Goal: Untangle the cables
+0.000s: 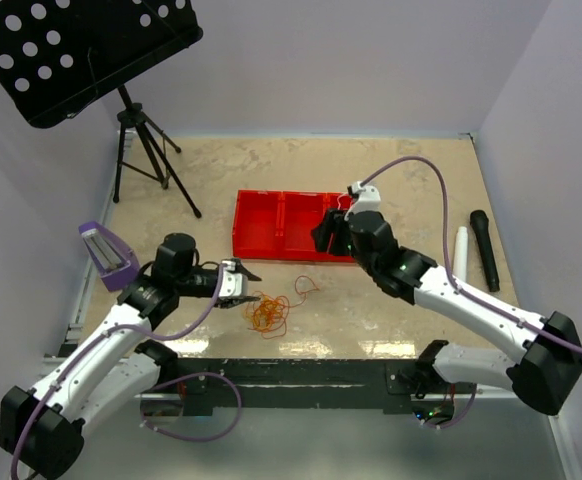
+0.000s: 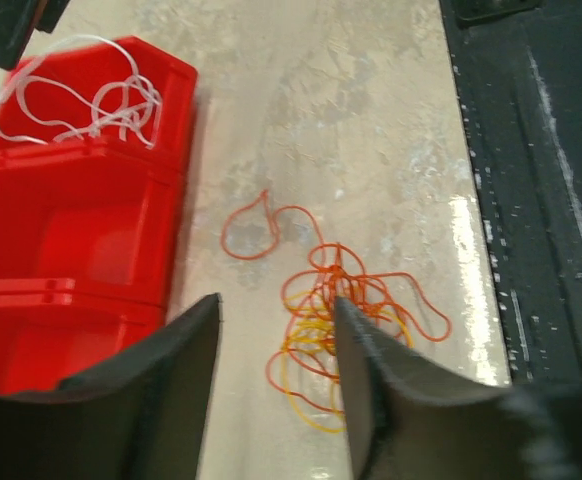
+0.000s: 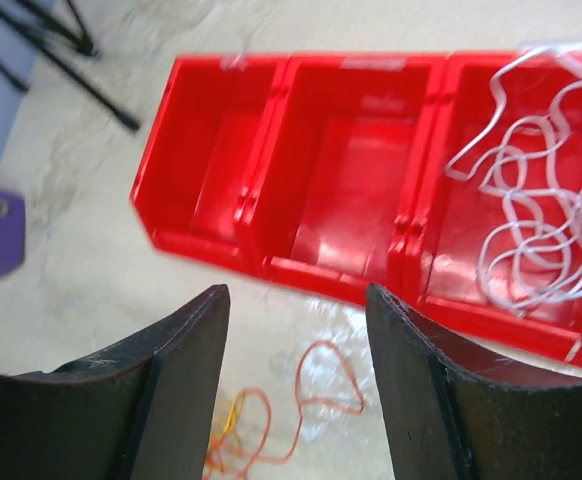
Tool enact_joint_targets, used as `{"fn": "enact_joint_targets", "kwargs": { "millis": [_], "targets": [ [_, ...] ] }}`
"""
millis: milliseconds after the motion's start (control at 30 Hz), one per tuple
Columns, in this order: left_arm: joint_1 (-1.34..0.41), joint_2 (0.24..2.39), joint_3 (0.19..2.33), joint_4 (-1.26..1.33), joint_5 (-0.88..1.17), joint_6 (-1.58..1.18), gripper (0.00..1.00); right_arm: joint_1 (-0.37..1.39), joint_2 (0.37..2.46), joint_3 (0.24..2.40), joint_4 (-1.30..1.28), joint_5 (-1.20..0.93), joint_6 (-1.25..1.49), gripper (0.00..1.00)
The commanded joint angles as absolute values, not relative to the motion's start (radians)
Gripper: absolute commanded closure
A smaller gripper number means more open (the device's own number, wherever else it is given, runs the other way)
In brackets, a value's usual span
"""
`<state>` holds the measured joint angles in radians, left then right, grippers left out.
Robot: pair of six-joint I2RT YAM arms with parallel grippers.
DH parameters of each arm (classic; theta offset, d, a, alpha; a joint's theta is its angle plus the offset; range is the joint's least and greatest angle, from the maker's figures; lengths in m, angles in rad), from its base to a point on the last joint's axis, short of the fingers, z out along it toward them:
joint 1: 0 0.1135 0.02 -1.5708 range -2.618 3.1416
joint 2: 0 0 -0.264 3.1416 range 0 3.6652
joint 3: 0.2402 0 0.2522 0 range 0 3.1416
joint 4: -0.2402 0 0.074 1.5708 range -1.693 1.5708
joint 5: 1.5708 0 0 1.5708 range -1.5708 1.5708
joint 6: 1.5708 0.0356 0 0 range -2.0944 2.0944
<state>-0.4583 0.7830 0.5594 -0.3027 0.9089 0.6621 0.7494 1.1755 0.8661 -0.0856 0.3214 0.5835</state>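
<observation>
Orange cables [image 1: 268, 314] lie just ahead of open L gripper [image 2: 277, 303]; R gripper [image 3: 296, 292] open.

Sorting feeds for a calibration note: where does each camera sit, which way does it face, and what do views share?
Top external: above and behind the robot, looking down on the table; left arm and right arm show.
Left wrist: on the left arm, looking down past the open left gripper at orange cables and red tray.
Right wrist: on the right arm, looking down past the open right gripper at the tray's compartments.
Shared: both wrist views show the tray's white cable.
</observation>
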Motion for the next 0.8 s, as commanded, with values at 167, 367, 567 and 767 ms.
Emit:
{"fn": "enact_joint_targets", "kwargs": {
  "millis": [167,367,567,767],
  "targets": [
    [-0.482,0.856,0.525,-0.363,0.974,0.874,0.59,0.836,1.032,0.718,0.026,0.188,0.525,0.41],
    [-0.488,0.884,0.492,-0.345,0.969,0.924,0.65,0.926,1.011,0.687,0.11,0.109,0.436,0.38],
    [-0.492,0.887,0.46,-0.215,0.973,0.819,0.71,0.95,1.038,0.71,0.097,0.106,0.402,0.38],
    [-0.502,0.893,0.463,-0.155,1.009,0.762,0.74,0.954,1.058,0.719,0.097,0.106,0.396,0.38]
  ]
}}
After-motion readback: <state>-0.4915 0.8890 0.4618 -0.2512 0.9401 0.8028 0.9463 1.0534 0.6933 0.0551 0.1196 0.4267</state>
